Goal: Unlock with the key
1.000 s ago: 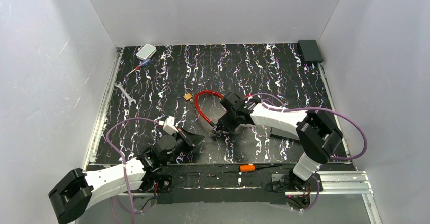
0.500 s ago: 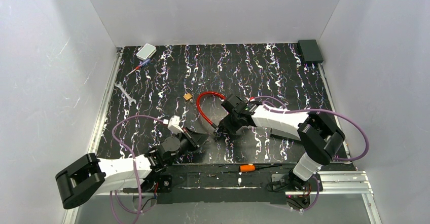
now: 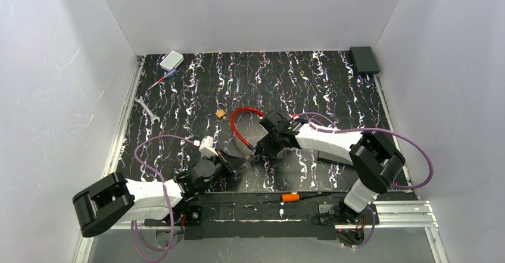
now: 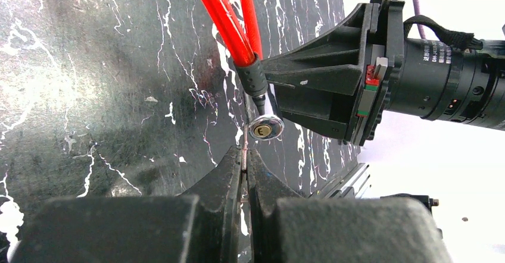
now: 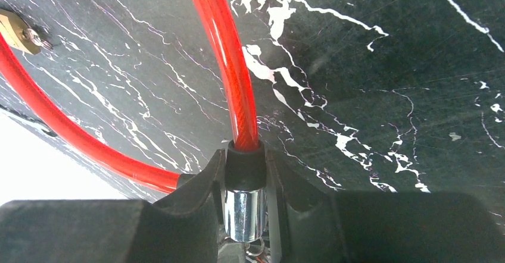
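A red cable lock (image 3: 238,126) lies mid-table. My right gripper (image 3: 262,148) is shut on its black collar and chrome cylinder (image 5: 243,215), with the red cable (image 5: 229,60) running away from the jaws. In the left wrist view the cylinder's round keyhole face (image 4: 265,129) points toward my left gripper (image 4: 245,157). That gripper is shut on the key (image 4: 244,150), a thin pale metal blade seen edge-on. The key's tip sits just below and left of the keyhole, very close to it. In the top view my left gripper (image 3: 231,162) is just left of the right one.
A small brass padlock (image 3: 221,113) lies by the cable's far loop and shows in the right wrist view (image 5: 21,32). A silver wrench (image 3: 146,109), a white box (image 3: 171,60) and a thin tool (image 3: 162,80) are far left. An orange-handled tool (image 3: 292,197) lies at the near rail. A dark box (image 3: 364,59) is back right.
My left arm has moved slightly right, bringing the key a little closer to the lock cylinder. My right gripper has stayed nearly still, holding the cylinder.
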`<state>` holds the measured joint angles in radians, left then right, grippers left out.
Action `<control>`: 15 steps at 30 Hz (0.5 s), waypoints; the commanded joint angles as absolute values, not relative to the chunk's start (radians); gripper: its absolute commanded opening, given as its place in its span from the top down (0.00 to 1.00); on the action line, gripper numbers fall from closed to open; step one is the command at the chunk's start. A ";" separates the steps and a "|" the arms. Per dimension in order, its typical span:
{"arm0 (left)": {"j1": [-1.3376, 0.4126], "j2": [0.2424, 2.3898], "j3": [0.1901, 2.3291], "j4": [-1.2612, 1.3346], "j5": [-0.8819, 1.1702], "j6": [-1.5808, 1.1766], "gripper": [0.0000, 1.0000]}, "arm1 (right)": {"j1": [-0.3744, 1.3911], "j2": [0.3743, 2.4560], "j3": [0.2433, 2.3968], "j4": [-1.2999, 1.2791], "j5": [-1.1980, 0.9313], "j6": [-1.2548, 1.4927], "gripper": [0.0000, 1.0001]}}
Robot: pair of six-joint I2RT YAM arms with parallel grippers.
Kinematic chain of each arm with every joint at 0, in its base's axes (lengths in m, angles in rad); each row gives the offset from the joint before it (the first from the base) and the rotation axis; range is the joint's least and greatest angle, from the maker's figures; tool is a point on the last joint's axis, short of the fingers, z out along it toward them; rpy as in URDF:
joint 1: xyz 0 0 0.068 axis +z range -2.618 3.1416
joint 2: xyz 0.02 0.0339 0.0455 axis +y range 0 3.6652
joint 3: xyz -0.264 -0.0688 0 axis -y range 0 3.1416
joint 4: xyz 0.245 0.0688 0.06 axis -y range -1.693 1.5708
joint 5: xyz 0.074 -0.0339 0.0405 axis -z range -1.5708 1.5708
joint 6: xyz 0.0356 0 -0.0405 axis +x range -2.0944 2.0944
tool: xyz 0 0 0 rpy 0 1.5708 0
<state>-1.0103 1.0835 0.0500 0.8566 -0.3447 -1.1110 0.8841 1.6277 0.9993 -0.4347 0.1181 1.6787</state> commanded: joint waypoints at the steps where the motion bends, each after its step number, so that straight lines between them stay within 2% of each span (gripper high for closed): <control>1: -1.016 1.103 0.085 0.902 -0.382 -1.091 1.00 | 0.888 1.634 1.029 -0.408 0.111 1.703 0.99; 15: -1.017 1.085 0.066 0.909 -0.365 -1.110 1.00 | 0.888 1.656 1.035 -0.404 0.119 1.708 0.99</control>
<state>-1.0100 1.1069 0.0589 0.8753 -0.3523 -1.1116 0.8841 1.6445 0.9993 -0.4313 0.1075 1.6779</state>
